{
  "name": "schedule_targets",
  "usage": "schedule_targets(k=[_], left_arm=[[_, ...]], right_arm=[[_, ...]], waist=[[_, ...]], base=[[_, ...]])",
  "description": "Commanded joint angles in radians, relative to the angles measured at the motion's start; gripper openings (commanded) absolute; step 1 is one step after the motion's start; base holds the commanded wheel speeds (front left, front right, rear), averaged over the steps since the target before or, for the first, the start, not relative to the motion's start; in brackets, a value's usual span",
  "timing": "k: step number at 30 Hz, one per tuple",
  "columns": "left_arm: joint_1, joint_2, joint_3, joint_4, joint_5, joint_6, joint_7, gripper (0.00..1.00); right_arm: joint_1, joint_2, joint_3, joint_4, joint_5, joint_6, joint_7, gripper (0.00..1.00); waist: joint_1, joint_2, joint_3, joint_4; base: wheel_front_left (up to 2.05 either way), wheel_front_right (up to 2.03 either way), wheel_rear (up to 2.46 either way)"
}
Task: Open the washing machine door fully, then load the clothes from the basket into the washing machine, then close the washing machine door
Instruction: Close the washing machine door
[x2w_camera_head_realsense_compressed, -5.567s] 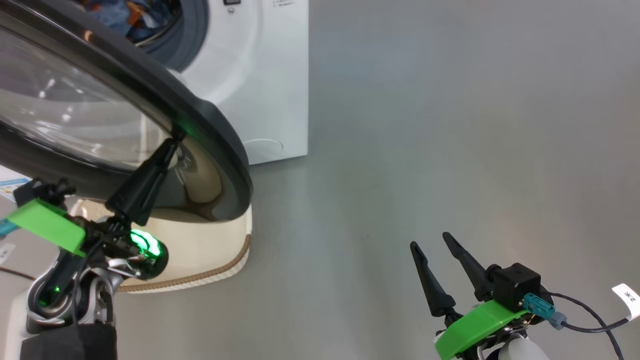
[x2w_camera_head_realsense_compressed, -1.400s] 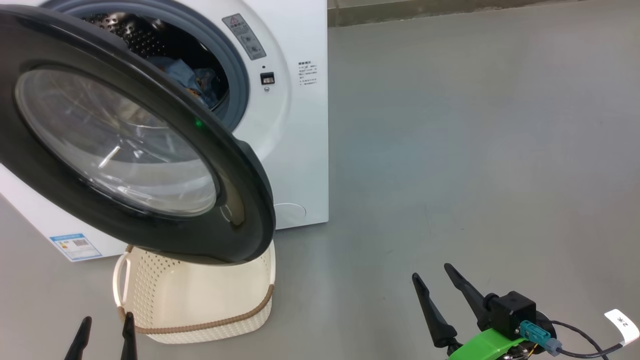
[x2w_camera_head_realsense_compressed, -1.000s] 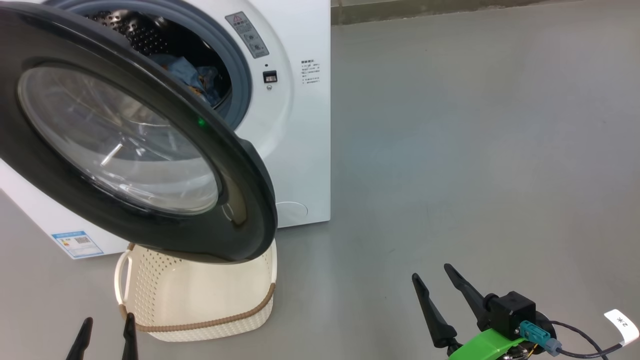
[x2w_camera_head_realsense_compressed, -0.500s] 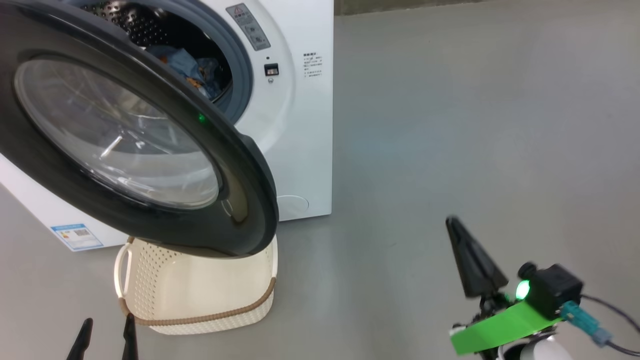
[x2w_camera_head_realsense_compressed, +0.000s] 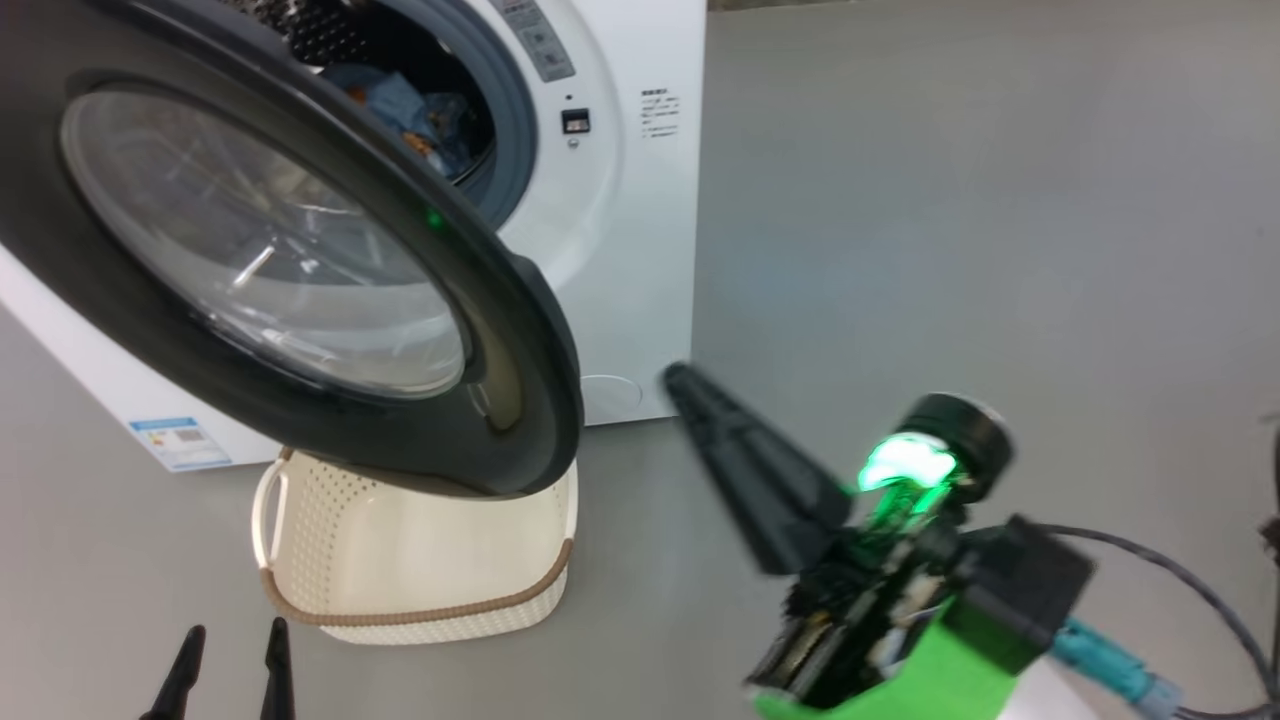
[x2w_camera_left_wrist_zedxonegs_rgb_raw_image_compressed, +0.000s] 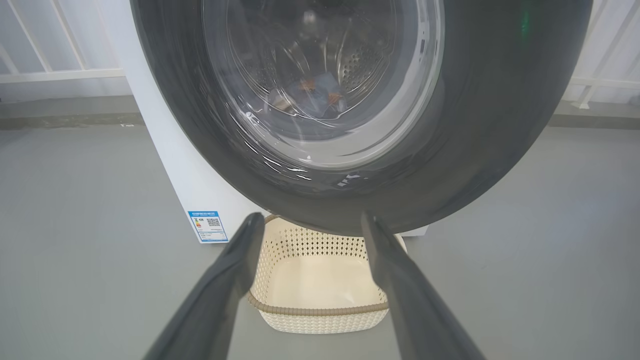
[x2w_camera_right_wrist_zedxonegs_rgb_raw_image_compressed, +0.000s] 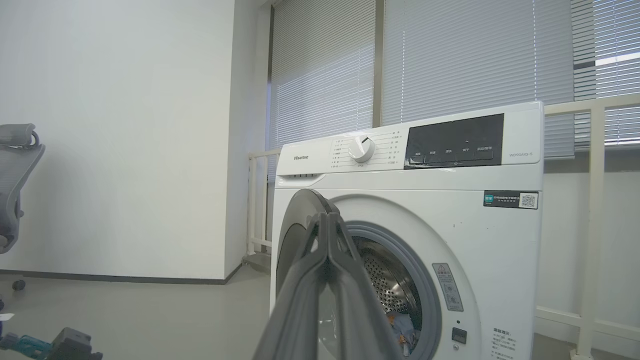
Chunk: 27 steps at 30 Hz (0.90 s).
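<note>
The washing machine (x2w_camera_head_realsense_compressed: 640, 250) stands with its door (x2w_camera_head_realsense_compressed: 520, 330) swung partway out over the basket (x2w_camera_head_realsense_compressed: 330, 530). Light-blue clothes (x2w_camera_head_realsense_compressed: 410, 110) lie in the drum, and the basket's visible inside is bare. My right gripper (x2w_camera_head_realsense_compressed: 685, 380) is shut on nothing, its tips pointing up-left, a short way right of the door's free edge. In the right wrist view the shut gripper (x2w_camera_right_wrist_zedxonegs_rgb_raw_image_compressed: 327, 216) lines up with the edge-on door (x2w_camera_right_wrist_zedxonegs_rgb_raw_image_compressed: 295, 220). My left gripper (x2w_camera_head_realsense_compressed: 236, 628) is open, low at the basket's left. The left wrist view has the left gripper (x2w_camera_left_wrist_zedxonegs_rgb_raw_image_compressed: 311, 218) facing the door (x2w_camera_left_wrist_zedxonegs_rgb_raw_image_compressed: 500, 125) and basket (x2w_camera_left_wrist_zedxonegs_rgb_raw_image_compressed: 320, 312).
Grey floor (x2w_camera_head_realsense_compressed: 1000, 200) stretches to the right of the machine. A white railing (x2w_camera_right_wrist_zedxonegs_rgb_raw_image_compressed: 595, 225) and window blinds stand behind it. An office chair (x2w_camera_right_wrist_zedxonegs_rgb_raw_image_compressed: 15, 165) is at the far left of the right wrist view. A blue sticker (x2w_camera_left_wrist_zedxonegs_rgb_raw_image_compressed: 207, 226) marks the machine's lower front.
My right gripper has shut its fingers, risen and swung left toward the door's free edge. The head camera has shifted a little. The left gripper has opened and moved sideways and down.
</note>
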Motion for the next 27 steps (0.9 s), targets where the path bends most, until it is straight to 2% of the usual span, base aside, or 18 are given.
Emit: schedule_targets(k=[1,7,13,20,24,27], left_arm=[[-0.049,0.008,0.024,-0.017,-0.009,-0.001,-0.006,1.0],[-0.072,0.007,0.0,-0.021,-0.021,-0.002,-0.006,1.0],[-0.103,0.006,-0.037,-0.029,-0.036,-0.002,-0.006,1.0],[-0.149,0.005,-0.079,-0.029,-0.054,-0.002,-0.006,1.0],[-0.182,0.005,-0.113,-0.031,-0.072,-0.002,-0.006,1.0],[-0.198,0.005,-0.119,-0.028,-0.079,-0.002,-0.006,1.0]], right_arm=[[-0.047,-0.005,0.068,-0.028,0.028,0.002,-0.004,0.0],[-0.142,-0.079,0.264,0.049,0.105,0.002,-0.004,0.0],[-0.211,-0.118,0.385,0.174,0.172,0.002,0.005,0.0],[-0.255,-0.125,0.429,0.276,0.196,0.002,0.023,0.0],[-0.276,-0.119,0.419,0.342,0.192,0.002,0.02,0.0],[-0.279,-0.108,0.395,0.378,0.179,0.002,0.014,0.0]], waist=[[-0.0001,0.0,0.011,0.019],[-0.0001,0.0,0.038,0.077],[-0.0001,0.0,0.081,0.161],[-0.0001,0.0,0.136,0.244],[-0.0001,0.0,0.183,0.288],[-0.0001,0.0,0.204,0.296]], base=[[0.0,0.0,0.0],[0.0,0.0,0.0],[0.0,0.0,0.0],[0.0,0.0,0.0],[0.0,0.0,0.0],[0.0,0.0,0.0]])
